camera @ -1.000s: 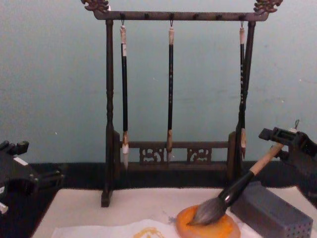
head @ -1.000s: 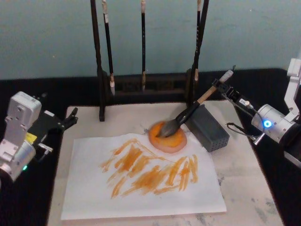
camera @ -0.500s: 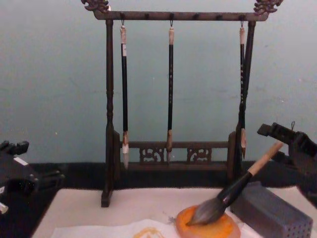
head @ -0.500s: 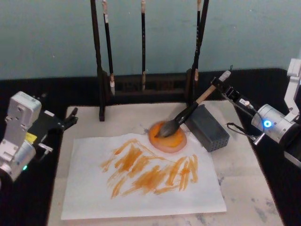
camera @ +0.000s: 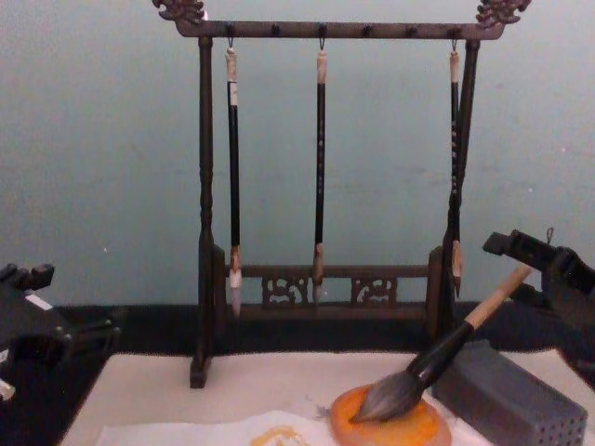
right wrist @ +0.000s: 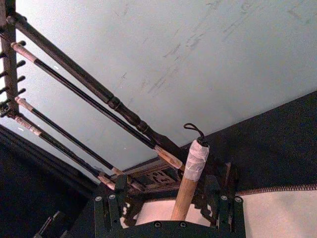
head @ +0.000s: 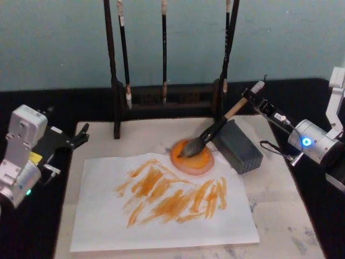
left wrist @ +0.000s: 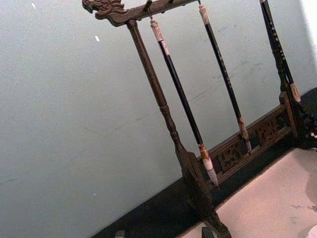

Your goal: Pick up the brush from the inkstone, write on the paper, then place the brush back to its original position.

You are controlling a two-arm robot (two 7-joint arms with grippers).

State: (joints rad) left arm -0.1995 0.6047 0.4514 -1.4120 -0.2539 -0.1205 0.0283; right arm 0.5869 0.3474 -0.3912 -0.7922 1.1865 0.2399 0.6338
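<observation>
I had the R gripper [head: 252, 99] at the top end of the big calligraphy brush [head: 215, 130] w/ bushy grey bristles, black ferrule, tan wood handle and white-wrapped tip. In the R wrist view the handle ran up between its two fingers [right wrist: 110, 208], but they were open and just flanked it. The brush's long axis ran diagonally: bristles down on the round flat orange inkstone [head: 192, 157], handle rising up and away toward the R gripper, passing just over the far left corner of the grey rectangular block w/ small holes [head: 241, 147] beside the inkstone. So brush head lay down-left of the gripper. R arm was clearly the nearer one. L gripper [head: 75, 138] sat parked well to the inkstone's left, off the beige mat [head: 280, 216]; couldn't tell its state. The white wavy-edged paper [head: 161, 216] in front of the inkstone already carried a spread of orange strokes, so I judged writing done and brush back home; R gripper had already let go. Bristles looked dark, clumped, wet. Dark wooden brush rack [head: 116, 75] w/ three thin hanging brushes stood behind the inkstone.
</observation>
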